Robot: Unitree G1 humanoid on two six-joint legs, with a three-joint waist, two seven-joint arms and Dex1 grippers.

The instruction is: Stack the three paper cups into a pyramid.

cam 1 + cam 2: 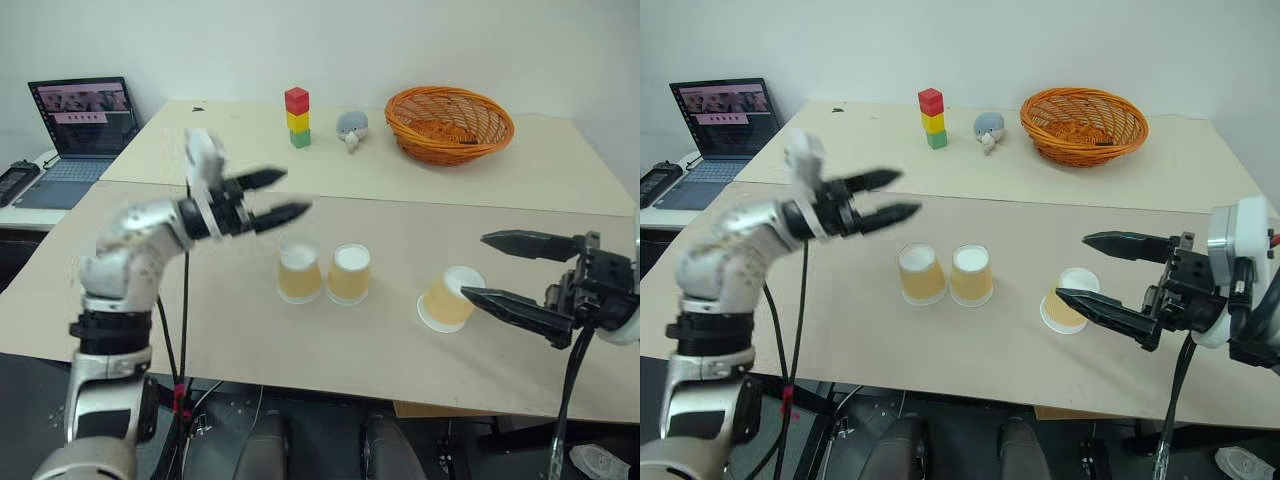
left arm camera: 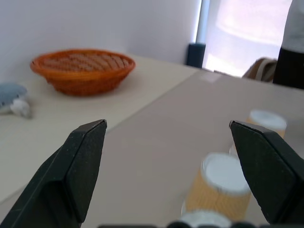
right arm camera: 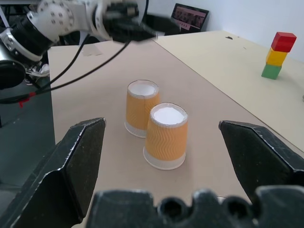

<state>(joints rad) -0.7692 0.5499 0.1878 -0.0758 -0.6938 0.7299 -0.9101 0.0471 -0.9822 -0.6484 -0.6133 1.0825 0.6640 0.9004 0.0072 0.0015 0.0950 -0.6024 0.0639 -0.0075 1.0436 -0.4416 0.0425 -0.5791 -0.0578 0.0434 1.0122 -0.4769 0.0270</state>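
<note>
The bench (image 1: 420, 340) is a wide beige surface, with a second one butted behind it carrying an orange woven basket (image 1: 449, 123), a small grey soft toy (image 1: 351, 127) and a red-yellow-green block tower (image 1: 298, 117); a laptop stands on a separate table at the far left. The left pincer (image 1: 283, 195) hangs above the bench with its two black fingers spread apart and nothing between them, just up and to the left of the cup pair. The right pincer (image 1: 483, 267) is level near the bench's right edge, its fingers also wide apart and empty. Of the three paper cups, two stand upside down, side by side and touching near the bench's middle: one (image 1: 299, 269) on the left, one (image 1: 349, 273) on the right. The third cup (image 1: 449, 298) stands upside down, just beside the right pincer's lower finger.
</note>
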